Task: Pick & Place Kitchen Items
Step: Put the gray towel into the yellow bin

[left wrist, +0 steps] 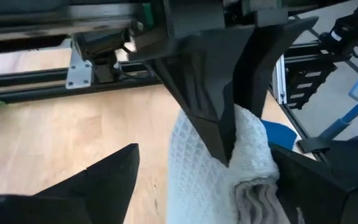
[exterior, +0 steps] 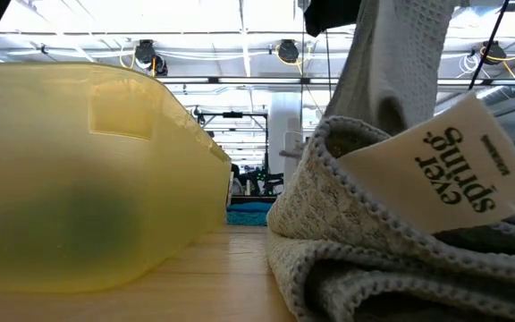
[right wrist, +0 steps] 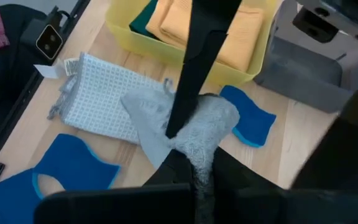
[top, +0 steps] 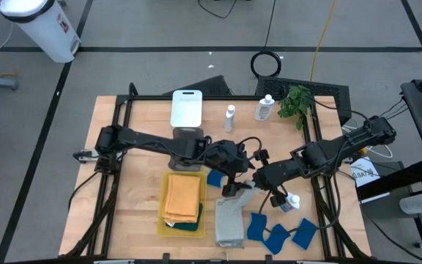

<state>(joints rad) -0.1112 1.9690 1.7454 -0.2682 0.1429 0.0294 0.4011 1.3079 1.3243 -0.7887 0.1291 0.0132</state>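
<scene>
1. From overhead, the right gripper (top: 249, 183) pinches a raised corner of the pale grey cloth (top: 230, 220); the left gripper (top: 231, 178) hangs just beside it with fingers apart. The yellow tray (top: 163, 216), holding the orange cloth (top: 182, 198), lies to the left of the grippers.
2. At table height, the grey cloth (exterior: 392, 241) rises in folds, its label (exterior: 450, 170) showing, next to the yellow tray (exterior: 88, 179).
3. The left wrist camera shows its fingers (left wrist: 104, 180) spread around the lifted cloth (left wrist: 229, 168).
4. The right wrist camera shows the cloth (right wrist: 185, 127) clamped between closed jaws; blue sponges (right wrist: 250, 118) lie around.
</scene>
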